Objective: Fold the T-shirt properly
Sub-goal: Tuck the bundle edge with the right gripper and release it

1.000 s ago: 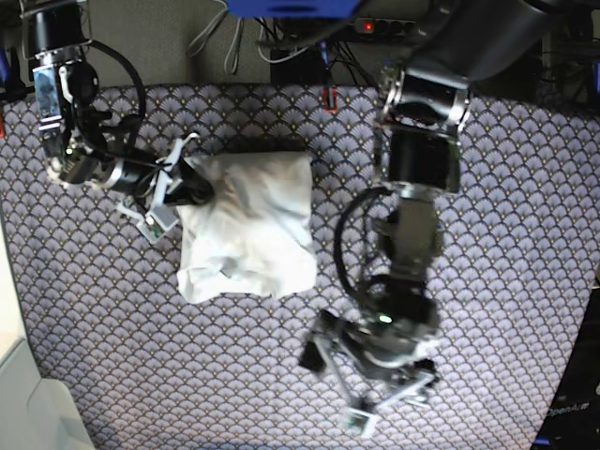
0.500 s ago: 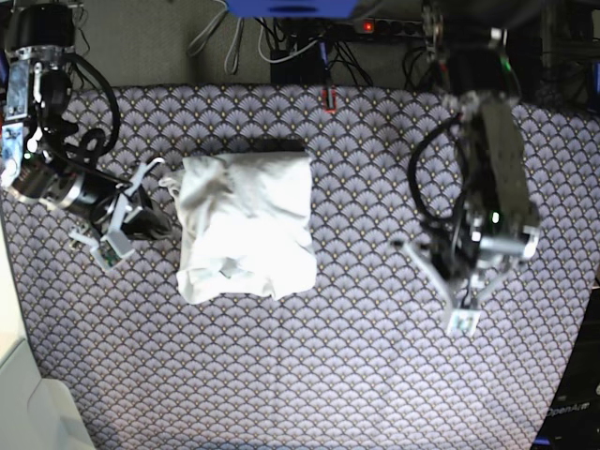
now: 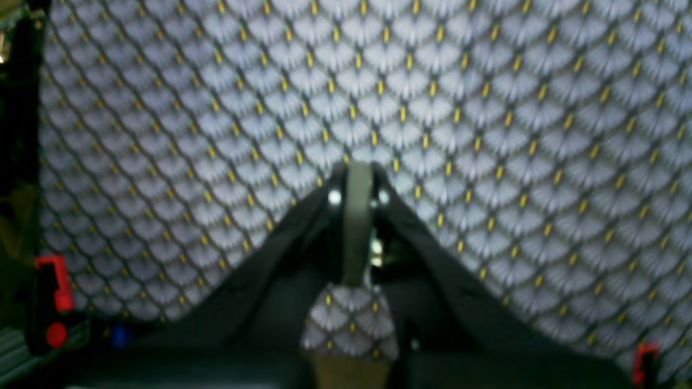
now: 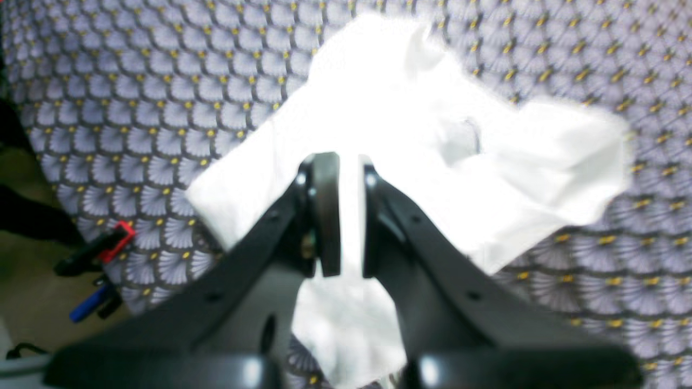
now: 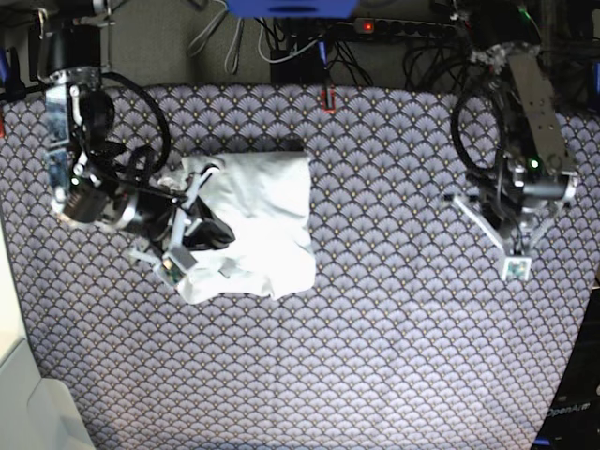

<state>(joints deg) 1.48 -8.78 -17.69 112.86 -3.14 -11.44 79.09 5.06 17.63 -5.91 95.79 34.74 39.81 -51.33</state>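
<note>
The white T-shirt (image 5: 258,216) lies folded into a rough rectangle on the patterned cloth, left of centre; in the right wrist view the T-shirt (image 4: 432,135) fills the middle, wrinkled. My right gripper (image 5: 217,232) hovers over its left edge. Its jaws (image 4: 346,167) stand almost together with only a thin slit, and no cloth is visibly pinched. My left gripper (image 5: 515,269) is far off at the right, well away from the shirt. In its wrist view the left gripper (image 3: 357,175) is shut, empty, above bare patterned cloth.
The purple-grey scallop-patterned cloth (image 5: 375,356) covers the whole table. A power strip and cables (image 5: 375,26) run along the back edge, with a red clip (image 5: 327,97) at the cloth's rim. A white object (image 5: 28,403) sits at the front left corner.
My left gripper has shut and swung from the front middle out to the right. My right gripper drew away to the left, then came back over the shirt's left edge.
</note>
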